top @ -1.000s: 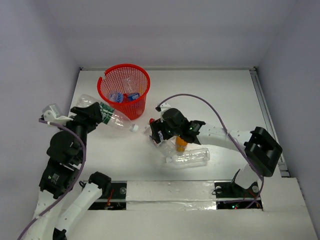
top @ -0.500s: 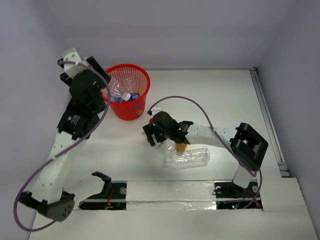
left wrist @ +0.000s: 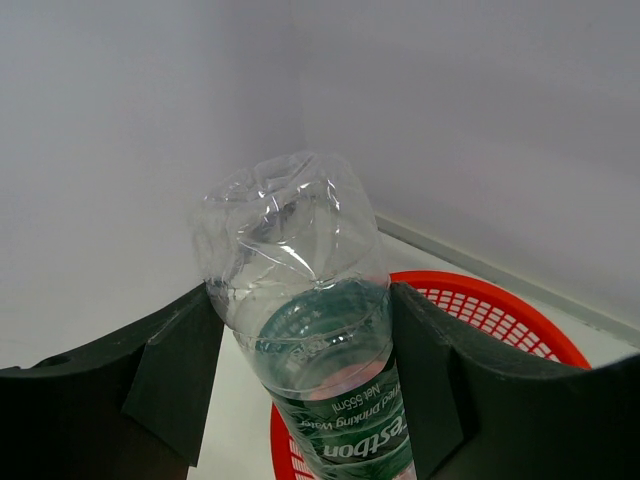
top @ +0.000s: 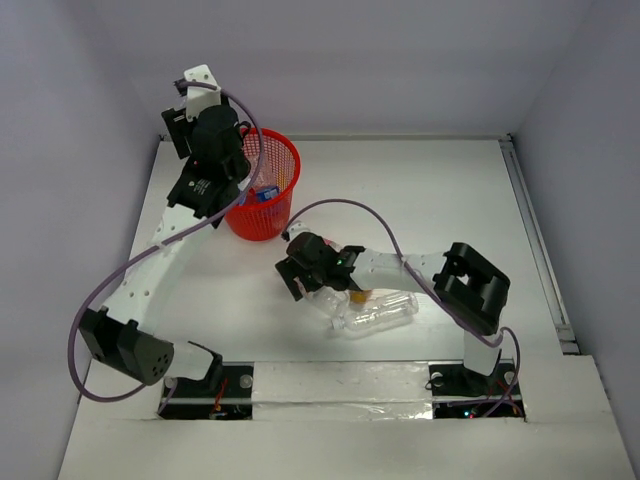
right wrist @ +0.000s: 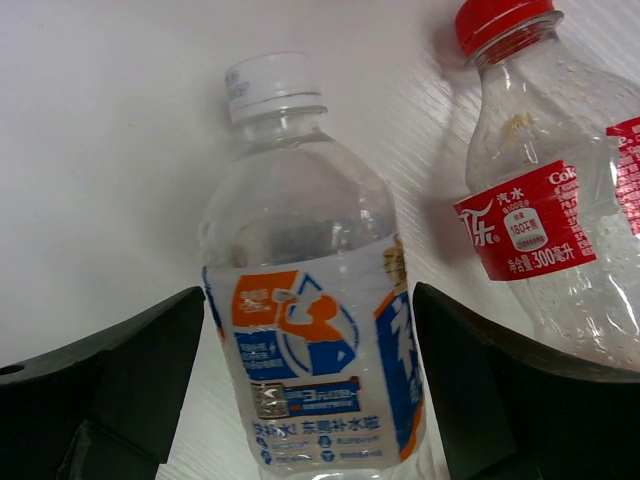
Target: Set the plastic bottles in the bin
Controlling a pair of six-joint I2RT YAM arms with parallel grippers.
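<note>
My left jaws clench a crumpled clear plastic bottle with a green label (left wrist: 322, 370) over the rim of the round red mesh bin (top: 262, 216), so letting go comes next, I judge, while my right jaws stand released around a white-capped clear bottle (right wrist: 310, 330) lying on the white tabletop (right wrist: 100, 150).

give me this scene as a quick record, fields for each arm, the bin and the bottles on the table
left jaws: shut on green-label bottle, held over the bin
right jaws: open, either side of white-cap bottle lying on the table
bin contents: at least one blue-label bottle
on table: white-cap bottle, red-cap bottle, clear bottle
</note>
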